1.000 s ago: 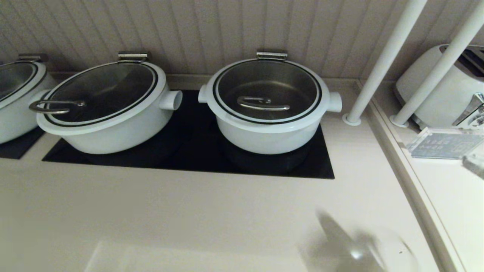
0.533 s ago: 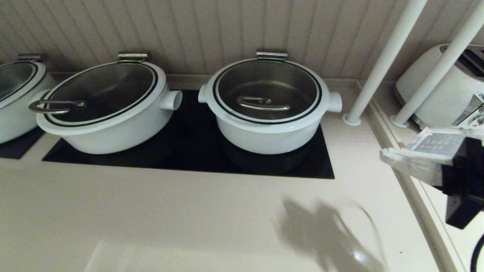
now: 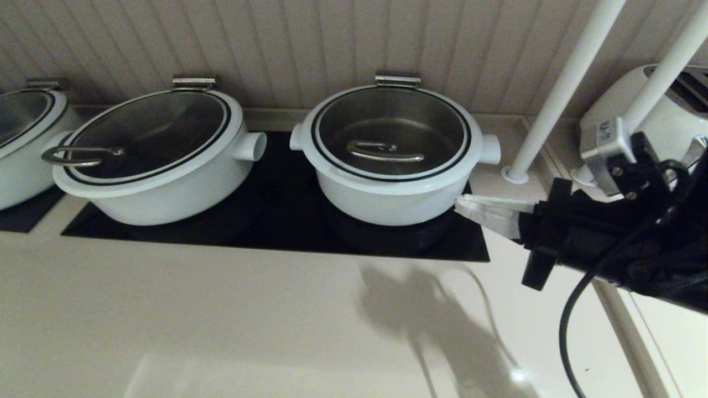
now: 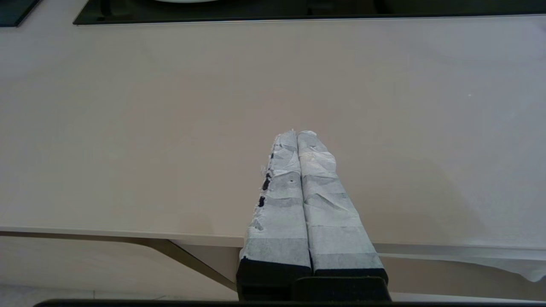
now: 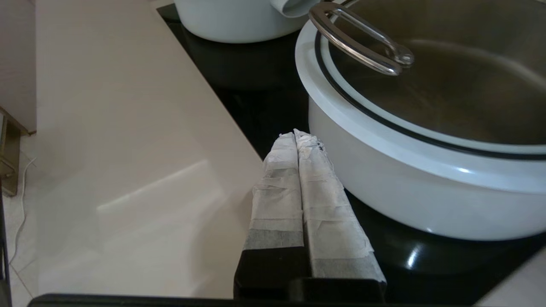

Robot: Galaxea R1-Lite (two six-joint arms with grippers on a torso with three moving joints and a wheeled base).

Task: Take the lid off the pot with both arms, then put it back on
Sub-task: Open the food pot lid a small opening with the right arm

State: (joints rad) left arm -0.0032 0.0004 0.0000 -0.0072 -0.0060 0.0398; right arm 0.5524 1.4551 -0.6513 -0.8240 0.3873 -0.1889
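Observation:
The round white pot (image 3: 392,190) stands on the black hob, with the glass lid (image 3: 387,116) closed on it and the steel bar handle (image 3: 384,150) near the lid's front edge. My right gripper (image 3: 460,204) is shut and empty, its white-taped tip low beside the pot's right front wall, just apart from it. In the right wrist view the gripper (image 5: 296,134) points along the pot wall (image 5: 405,192), below the lid (image 5: 452,89) and its handle (image 5: 358,42). My left gripper (image 4: 297,133) is shut and empty over bare counter near the front edge, out of the head view.
A wider oval pot (image 3: 160,188) with a loop-handled lid stands left on the same black hob (image 3: 276,226). Another pot (image 3: 22,160) sits at the far left. Two white poles (image 3: 558,94) and a white toaster (image 3: 664,138) stand behind my right arm.
My right arm has come in from the lower right and swung left and forward to the pot's right side. Its shadow on the counter moved left. Pots and lids have not moved.

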